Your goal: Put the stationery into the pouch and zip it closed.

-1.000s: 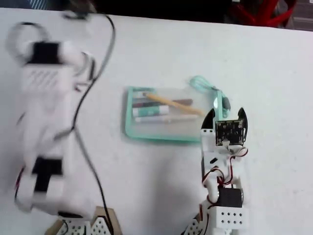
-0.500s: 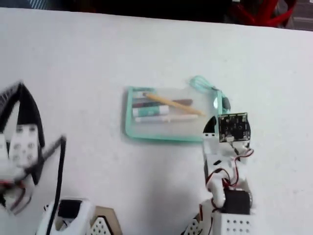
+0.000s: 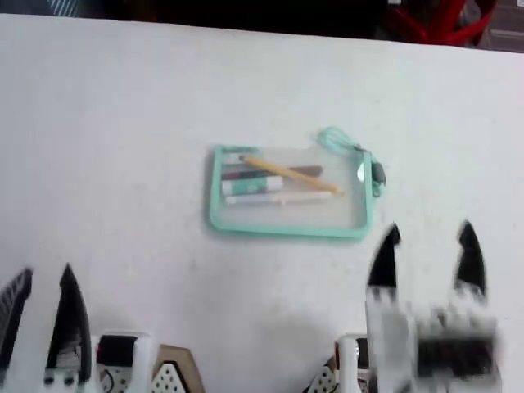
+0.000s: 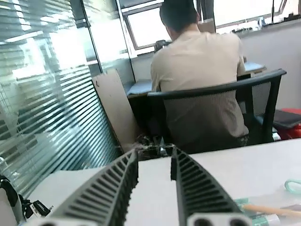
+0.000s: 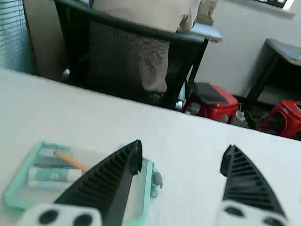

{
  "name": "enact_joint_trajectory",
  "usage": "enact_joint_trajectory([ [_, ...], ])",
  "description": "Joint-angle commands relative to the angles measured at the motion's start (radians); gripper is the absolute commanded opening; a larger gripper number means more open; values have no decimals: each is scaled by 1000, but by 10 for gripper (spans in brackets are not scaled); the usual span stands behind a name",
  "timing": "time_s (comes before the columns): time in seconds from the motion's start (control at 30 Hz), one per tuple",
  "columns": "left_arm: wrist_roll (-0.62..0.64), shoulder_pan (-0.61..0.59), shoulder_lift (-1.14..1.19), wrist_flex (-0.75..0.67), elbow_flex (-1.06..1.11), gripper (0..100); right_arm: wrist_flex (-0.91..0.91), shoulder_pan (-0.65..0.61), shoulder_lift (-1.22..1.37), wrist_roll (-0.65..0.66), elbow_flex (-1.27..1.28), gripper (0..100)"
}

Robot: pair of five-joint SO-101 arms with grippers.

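Table (image 3: pixel 123 98) | pouch (image 3: pixel 286 214) unmoved | left gripper (image 3: pixel 46 277), right gripper (image 3: pixel 429 236) withdrawn from pouch

White tabletop (image 3: pixel 246 74); black mesh-backed office chair (image 5: pixel 127 52) behind its far edge; two red stools (image 5: pixel 211 101) on the floor beside the chair; dark side table (image 5: pixel 282 49) by the wall near the stools; brown board (image 4: pixel 115 108), probably cardboard, leaning against glass partition (image 4: pixel 42 94) with striped blinds; bright window (image 4: pixel 146 26) behind

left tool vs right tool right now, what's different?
The left tool is open only narrowly; the right tool is spread wide. The right tool sits close to the pouch; the left tool is off at the table's near edge, far from the pouch. Both are empty and touch nothing.
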Motion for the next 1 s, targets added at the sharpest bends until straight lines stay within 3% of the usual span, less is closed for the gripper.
enact_joint_trajectory([
  [0.0,-9,-8,-160,-64,72,136,42,-4,-76,-103,-160,269],
  [0.27,-3,-140,-203,17,63,138,193,2,-102,-115,-351,269],
  [0.47,-3,-150,-200,-6,120,139,183,2,-101,-110,-339,269],
  [0.67,-3,-150,-200,-226,571,139,1,-2,-101,-106,71,269],
  [0.97,-9,-148,-200,-715,1295,140,-492,2,-101,-112,789,269],
])
